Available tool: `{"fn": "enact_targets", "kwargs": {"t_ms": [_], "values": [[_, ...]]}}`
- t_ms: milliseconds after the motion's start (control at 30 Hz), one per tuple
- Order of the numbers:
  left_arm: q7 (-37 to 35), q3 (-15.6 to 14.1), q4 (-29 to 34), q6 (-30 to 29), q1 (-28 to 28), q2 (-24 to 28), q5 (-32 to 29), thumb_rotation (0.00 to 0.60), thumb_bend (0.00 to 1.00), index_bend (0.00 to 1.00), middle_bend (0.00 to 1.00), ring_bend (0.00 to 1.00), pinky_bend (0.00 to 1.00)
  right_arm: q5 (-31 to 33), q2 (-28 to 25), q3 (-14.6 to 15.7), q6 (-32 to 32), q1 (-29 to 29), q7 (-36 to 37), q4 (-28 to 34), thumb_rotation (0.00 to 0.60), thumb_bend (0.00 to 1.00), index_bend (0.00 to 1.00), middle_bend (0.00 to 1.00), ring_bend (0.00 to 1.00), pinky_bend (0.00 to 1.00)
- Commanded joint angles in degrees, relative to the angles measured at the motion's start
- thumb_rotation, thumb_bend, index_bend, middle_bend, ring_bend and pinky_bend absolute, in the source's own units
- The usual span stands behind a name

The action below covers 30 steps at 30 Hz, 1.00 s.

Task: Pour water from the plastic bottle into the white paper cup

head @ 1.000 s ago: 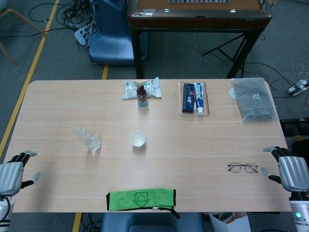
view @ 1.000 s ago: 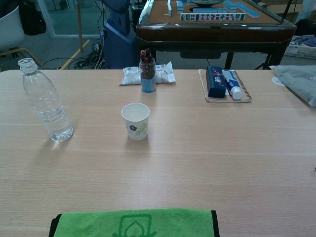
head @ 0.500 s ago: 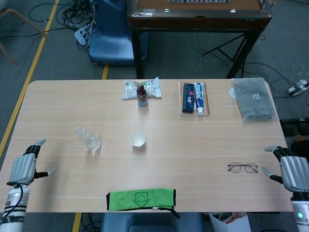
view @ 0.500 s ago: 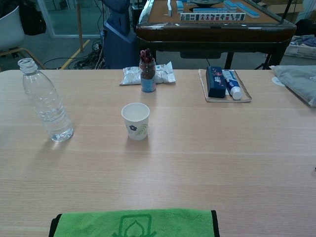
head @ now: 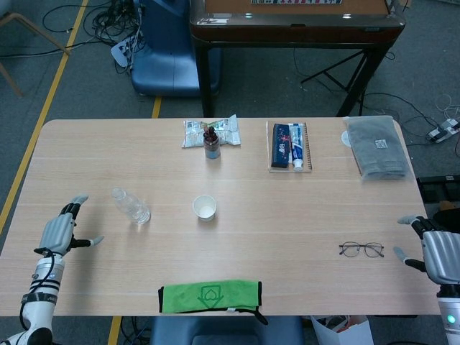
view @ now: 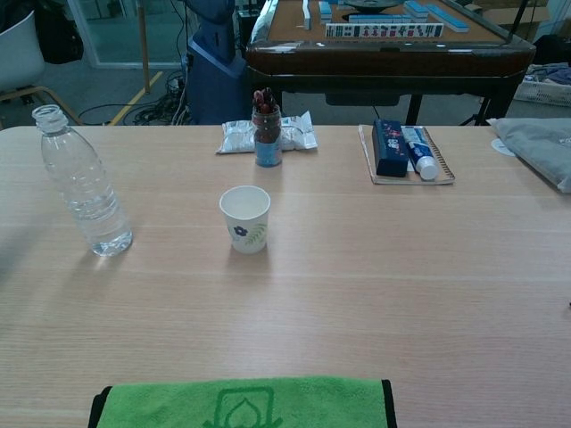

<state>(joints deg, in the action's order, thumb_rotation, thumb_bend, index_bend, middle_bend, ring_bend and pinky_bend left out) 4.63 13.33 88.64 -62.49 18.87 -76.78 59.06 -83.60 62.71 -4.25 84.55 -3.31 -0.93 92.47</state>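
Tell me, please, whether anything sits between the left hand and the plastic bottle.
Nothing visible does: only bare table lies between the open left hand and the upright plastic bottle; the white paper cup stands beyond the bottle.

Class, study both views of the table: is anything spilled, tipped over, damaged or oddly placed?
Nothing stands out. The clear plastic bottle stands upright with no cap on, and the white paper cup stands upright beside it, apart from it. The wooden table around them looks dry. Both hands, left and right, are open and hold nothing.
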Motion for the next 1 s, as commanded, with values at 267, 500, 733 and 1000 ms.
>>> {"fn": "enact_targets", "kwargs": {"t_ms": [267,500,733,1000], "values": [[0.91,0.81,-2.27,3.35,4.11,-3.2,-2.07,0.6,0.06,0.03,0.05,0.11,0.35,0.19,-0.47,-0.21,0.08,0.13,1.37,-0.09,0.6,0.18,0.38,0.36,0.38,0.57],[-0.35,2.19,-3.69,4.11,5.89,-6.44,-4.75,0.6,0.06,0.03,0.05,0.11,0.35,0.16,-1.05,-0.34,0.29,0.31,2.85,-0.01,0.6,0.18,0.38,0.36,0.38,0.57],[-0.67,2.72,-5.79,4.85,7.71,-9.27,-6.09,0.6,0.06,0.03,0.05,0.11,0.35,0.14,-1.68,-0.45,0.45,0.49,4.45,-0.05,0.6,0.18,0.38,0.36,0.38,0.57],[-1.92,3.53,-7.27,5.99,9.17,-11.43,-7.74,0.6,0.06,0.03,0.05,0.11,0.35,0.18,-2.17,-0.6,0.68,0.68,5.54,0.04,0.6,0.18,0.38,0.36,0.38,0.57]]}}
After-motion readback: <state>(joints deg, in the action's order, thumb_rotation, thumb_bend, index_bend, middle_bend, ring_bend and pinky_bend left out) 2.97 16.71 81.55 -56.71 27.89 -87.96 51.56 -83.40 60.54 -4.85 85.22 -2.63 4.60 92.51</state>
